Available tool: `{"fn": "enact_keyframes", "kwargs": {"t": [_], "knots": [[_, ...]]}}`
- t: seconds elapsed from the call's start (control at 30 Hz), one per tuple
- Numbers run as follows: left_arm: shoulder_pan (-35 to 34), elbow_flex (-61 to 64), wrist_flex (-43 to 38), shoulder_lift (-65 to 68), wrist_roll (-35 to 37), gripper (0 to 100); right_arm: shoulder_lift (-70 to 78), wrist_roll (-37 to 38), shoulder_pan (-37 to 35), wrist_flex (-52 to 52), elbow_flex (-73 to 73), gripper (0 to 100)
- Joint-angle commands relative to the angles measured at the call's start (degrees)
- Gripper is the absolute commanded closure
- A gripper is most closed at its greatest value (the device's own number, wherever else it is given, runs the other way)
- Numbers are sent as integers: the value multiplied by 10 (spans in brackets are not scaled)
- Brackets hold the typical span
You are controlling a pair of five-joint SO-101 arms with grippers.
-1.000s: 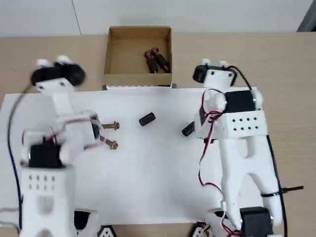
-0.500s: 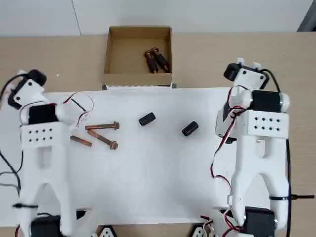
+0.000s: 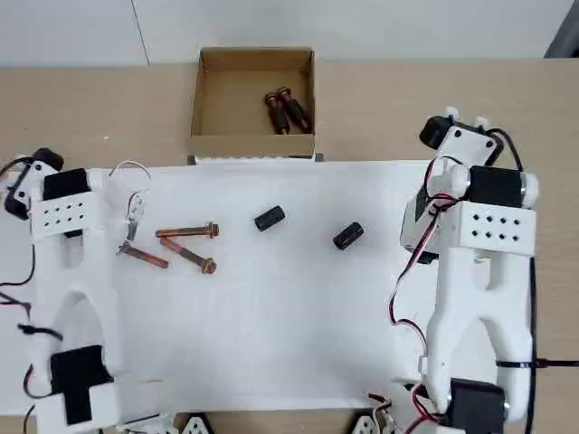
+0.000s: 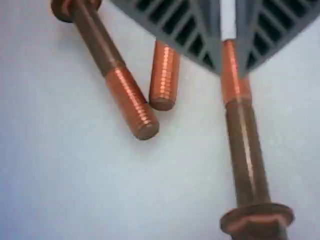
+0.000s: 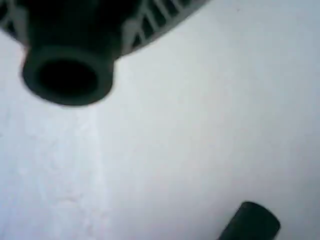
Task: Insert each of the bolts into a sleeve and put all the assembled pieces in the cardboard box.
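Left gripper (image 4: 228, 60): yours is pinched almost closed on the threaded end of a copper-coloured metal bolt (image 4: 243, 150), which lies flat on the white sheet (image 3: 271, 325).
Crowding it: two more copper bolts (image 4: 125, 92) (image 4: 164, 75), their threaded tips just beside the held one. One of them runs under the gripper, its head hidden.
Right gripper (image 5: 147, 20): you cannot tell its opening. A black cylindrical sleeve (image 5: 67, 75) sits right at it, hollow end facing the wrist camera.
Second black sleeve (image 3: 269, 218): near mid-sheet, apart from the bolts.
Cardboard box (image 3: 253, 146): at the sheet's far edge, two assembled pieces (image 3: 286, 109) inside.
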Motion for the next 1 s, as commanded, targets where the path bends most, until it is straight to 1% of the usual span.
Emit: {"fn": "enact_keyframes", "kwargs": {"t": [0.0, 0.07, 0.17, 0.23, 0.43, 0.53, 0.7, 0.8, 0.97], "knots": [[-4, -24, 2, 5, 3, 992, -29, -6, 4, 8, -4, 995], [-6, -24, 1, 11, 3, 978, -29, -6, 4, 8, -4, 995], [-8, -23, -3, 18, 2, 919, -29, -6, 4, 8, -4, 995], [-8, -23, -3, 21, 1, 902, -29, -6, 4, 8, -4, 995], [-9, -22, -33, 41, -1, 903, -29, -6, 4, 7, -4, 995], [-9, -24, -32, 69, -1, 903, -29, -6, 4, 7, -4, 995], [-39, -25, -51, 98, -3, 903, -29, -6, 4, 7, -4, 995], [-51, -25, -62, 105, -20, 903, -29, -6, 4, 7, -4, 995], [-49, -24, -77, 122, -25, 903, -29, -7, 4, 7, -4, 995]]}}
